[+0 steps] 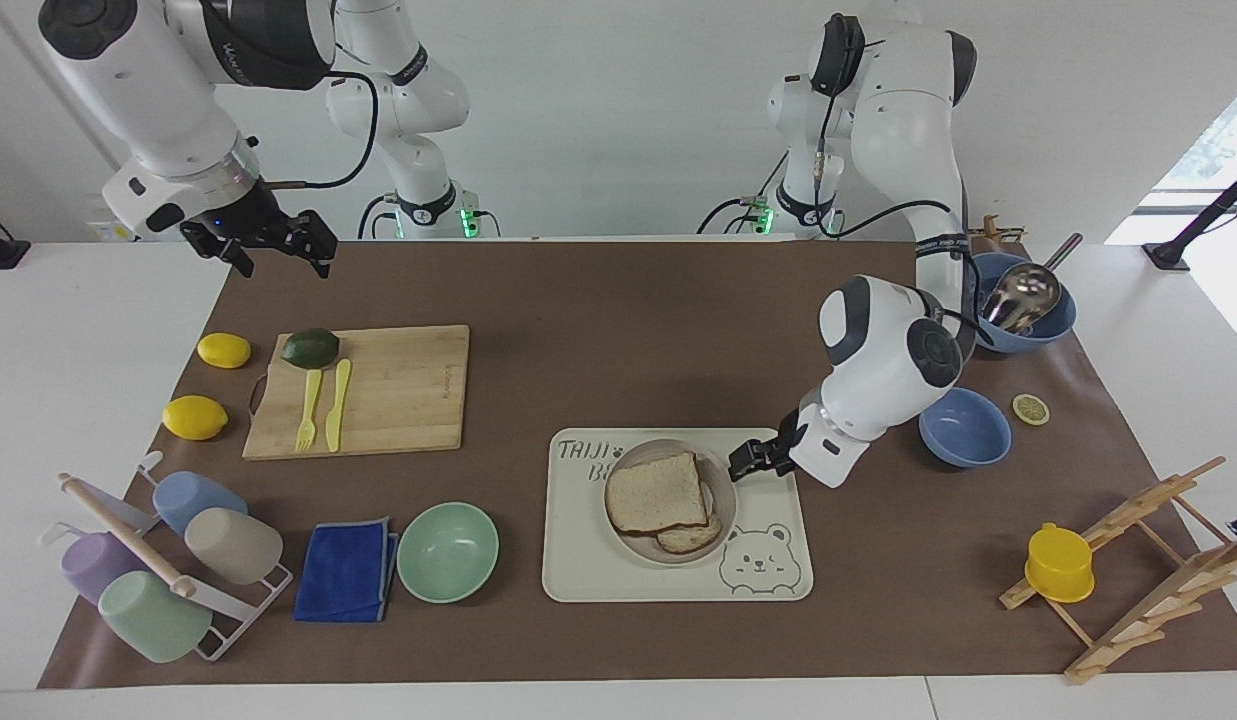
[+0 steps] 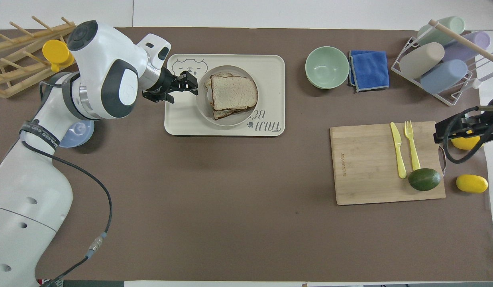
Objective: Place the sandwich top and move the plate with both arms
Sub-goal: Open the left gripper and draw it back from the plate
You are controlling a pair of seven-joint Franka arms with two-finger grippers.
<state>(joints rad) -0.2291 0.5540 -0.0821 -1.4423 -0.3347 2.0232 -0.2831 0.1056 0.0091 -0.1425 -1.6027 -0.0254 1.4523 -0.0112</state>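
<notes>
Facing view: sandwich top [image 1: 656,492] lies on lower slice in plate [image 1: 723,505], plate on tray [image 1: 778,580]. Left hand [image 1: 746,462] beside plate rim, over tray, fingers apart, empty. Right hand [image 1: 278,246] waits raised near cutting board [image 1: 398,390], fingers apart, empty.

White wall [image 1: 628,100], white table [image 1: 78,330], apparently a bright window [image 1: 1218,140].

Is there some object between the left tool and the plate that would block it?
Nothing visible does. The left tool is low over the tray, beside the rim of the plate, with only bare tray between them. The sandwich top already lies on the plate.
</notes>
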